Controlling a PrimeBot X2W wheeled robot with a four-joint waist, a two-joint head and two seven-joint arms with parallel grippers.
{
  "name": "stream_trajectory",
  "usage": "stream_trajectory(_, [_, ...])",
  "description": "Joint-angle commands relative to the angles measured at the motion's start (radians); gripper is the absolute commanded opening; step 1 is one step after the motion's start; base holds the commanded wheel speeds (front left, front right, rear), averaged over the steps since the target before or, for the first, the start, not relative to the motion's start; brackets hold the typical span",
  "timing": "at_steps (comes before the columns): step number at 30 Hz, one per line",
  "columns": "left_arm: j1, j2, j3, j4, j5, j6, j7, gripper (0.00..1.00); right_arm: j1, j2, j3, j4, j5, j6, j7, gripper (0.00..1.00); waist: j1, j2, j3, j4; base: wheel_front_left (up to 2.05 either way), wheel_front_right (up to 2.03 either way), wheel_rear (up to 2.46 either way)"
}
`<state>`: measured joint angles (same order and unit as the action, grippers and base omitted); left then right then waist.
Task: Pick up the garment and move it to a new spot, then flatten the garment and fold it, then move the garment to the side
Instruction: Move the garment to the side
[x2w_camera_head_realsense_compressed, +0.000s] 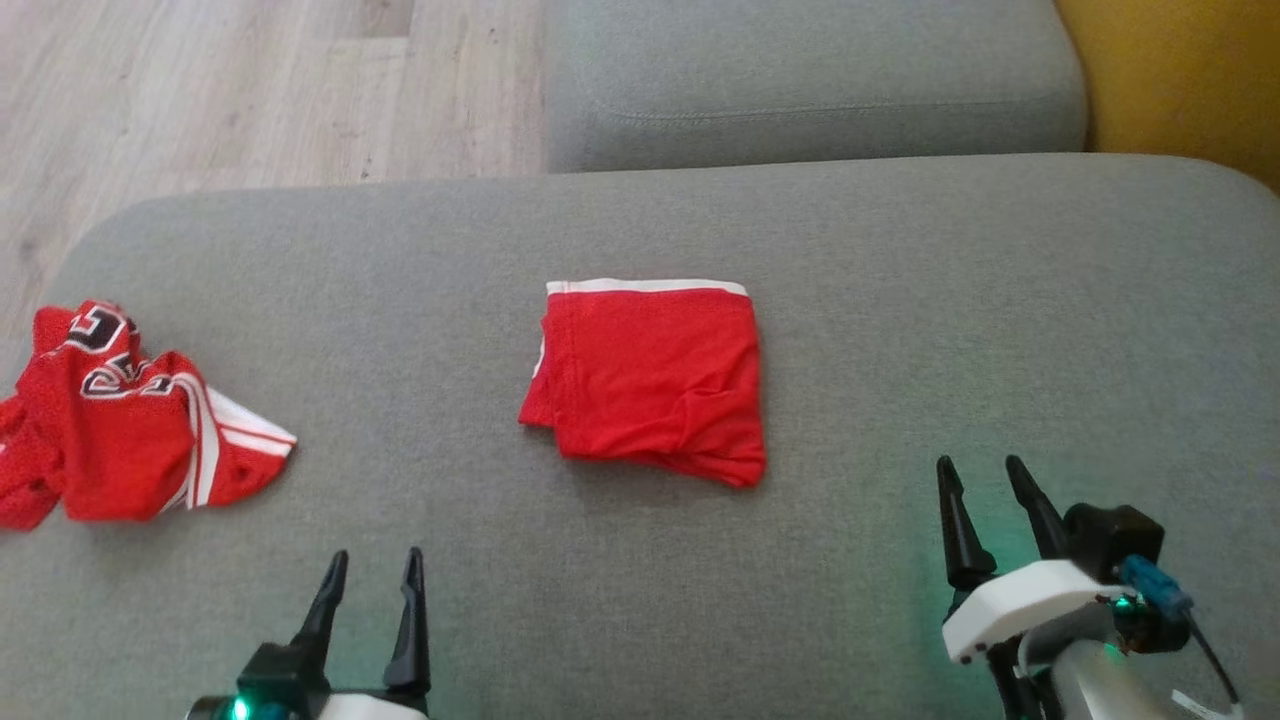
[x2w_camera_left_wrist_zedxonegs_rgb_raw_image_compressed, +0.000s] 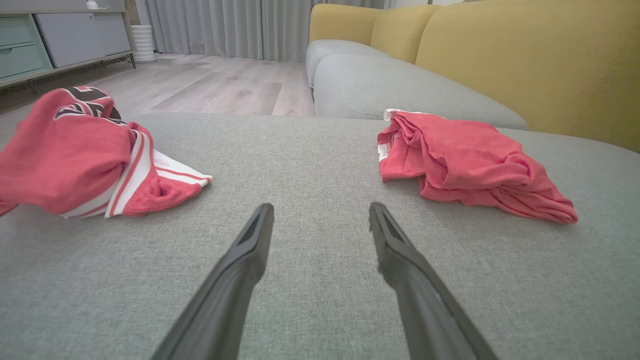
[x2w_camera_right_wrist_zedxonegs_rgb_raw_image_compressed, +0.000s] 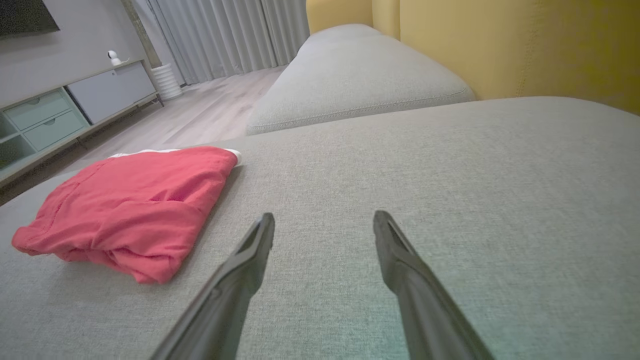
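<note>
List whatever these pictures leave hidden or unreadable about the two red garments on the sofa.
- Crumpled jersey: in the head view, its left part is cut off by the picture's edge. Its creases hide most of the black lettering, so it cannot be read.
- Folded garment: in every view, the folds hide its inner layers and what kind of garment it is.

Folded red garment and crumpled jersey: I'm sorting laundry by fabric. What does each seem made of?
Folded garment: thin, soft knit with a matte finish, possibly cotton or a blend. It lies limp in shallow creases and has a white band at one edge.
Jersey: looks like sports mesh, likely synthetic. The surface seems finely pitted, with white stripes and black-and-white lettering. The exact fibre can't be told.
</note>
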<state>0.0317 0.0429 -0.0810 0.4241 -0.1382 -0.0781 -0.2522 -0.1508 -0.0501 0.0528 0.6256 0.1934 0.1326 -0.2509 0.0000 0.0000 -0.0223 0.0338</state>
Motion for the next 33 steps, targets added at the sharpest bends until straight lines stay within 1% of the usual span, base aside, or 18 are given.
stream_trajectory(1, [-0.036, 0.007, 0.019, -0.029, 0.007, 0.007, -0.01, 1.0, -0.032, 0.0, 0.026, -0.023, -0.009, -0.002, -0.011, 1.0, 0.0, 0.0, 0.008, 0.01, 0.0, 0.0, 0.0])
stream_trajectory(5, [-0.053, 0.007, 0.0, -0.026, -0.006, 0.006, -0.01, 1.0, -0.066, 0.0, 0.058, 0.006, -0.012, -0.002, -0.011, 1.0, 0.0, 0.0, 0.034, 0.048, 0.0, 0.0, 0.0])
stream_trajectory(9, [-0.082, 0.007, -0.033, -0.029, -0.024, 0.002, -0.01, 1.0, -0.168, 0.0, 0.109, 0.125, -0.03, -0.002, -0.011, 1.0, 0.0, 0.0, 0.085, 0.107, 0.0, 0.0, 0.0])
stream_trajectory(12, [-0.108, 0.007, -0.068, -0.026, -0.034, -0.003, -0.01, 1.0, -0.263, 0.0, 0.122, 0.196, -0.039, -0.002, -0.011, 1.0, 0.0, 0.0, 0.126, 0.16, 0.0, 0.0, 0.0])
stream_trajectory(16, [-0.136, 0.007, -0.107, -0.024, -0.047, -0.007, -0.01, 1.0, -0.373, 0.0, 0.101, 0.292, -0.06, -0.002, -0.011, 1.0, 0.0, 0.0, 0.169, 0.229, 0.0, 0.0, 0.0])
stream_trajectory(19, [-0.147, 0.007, -0.122, -0.027, -0.057, -0.005, -0.01, 1.0, -0.434, 0.0, 0.077, 0.372, -0.09, -0.002, -0.011, 1.0, 0.0, 0.0, 0.189, 0.263, 0.0, 0.0, 0.0])
stream_trajectory(23, [-0.156, 0.007, -0.132, -0.028, -0.066, -0.005, -0.01, 1.0, -0.49, 0.0, 0.0, 0.501, -0.151, -0.002, 0.004, 1.0, 0.0, 0.0, 0.205, 0.286, 0.0, 0.0, 0.0])
stream_trajectory(27, [-0.169, 0.007, -0.143, -0.025, -0.072, -0.004, -0.01, 1.0, -0.522, 0.0, -0.009, 0.569, -0.147, -0.002, 0.001, 1.0, 0.0, 0.0, 0.219, 0.287, 0.0, 0.0, 0.0])
stream_trajectory(28, [-0.173, 0.007, -0.144, -0.025, -0.073, -0.004, -0.01, 1.0, -0.527, 0.0, 0.0, 0.58, -0.14, -0.002, -0.001, 0.85, 0.0, 0.0, 0.222, 0.283, 0.0, 0.0, 0.0])
stream_trajectory(29, [-0.178, 0.007, -0.145, -0.025, -0.073, -0.004, -0.01, 1.0, -0.529, 0.0, 0.011, 0.588, -0.129, -0.002, -0.002, 0.4, 0.0, 0.0, 0.223, 0.277, 0.0, 0.0, 0.0])
stream_trajectory(30, [-0.182, 0.007, -0.146, -0.024, -0.072, -0.005, -0.01, 1.0, -0.532, 0.0, 0.025, 0.593, -0.115, -0.002, -0.003, 0.0, 0.0, 0.0, 0.224, 0.271, 0.0, 0.0, 0.0])
stream_trajectory(33, [-0.191, 0.007, -0.145, -0.025, -0.067, -0.008, -0.01, 1.0, -0.535, 0.0, 0.056, 0.593, -0.074, -0.002, -0.007, 0.0, 0.0, 0.0, 0.22, 0.239, 0.0, 0.0, 0.0])
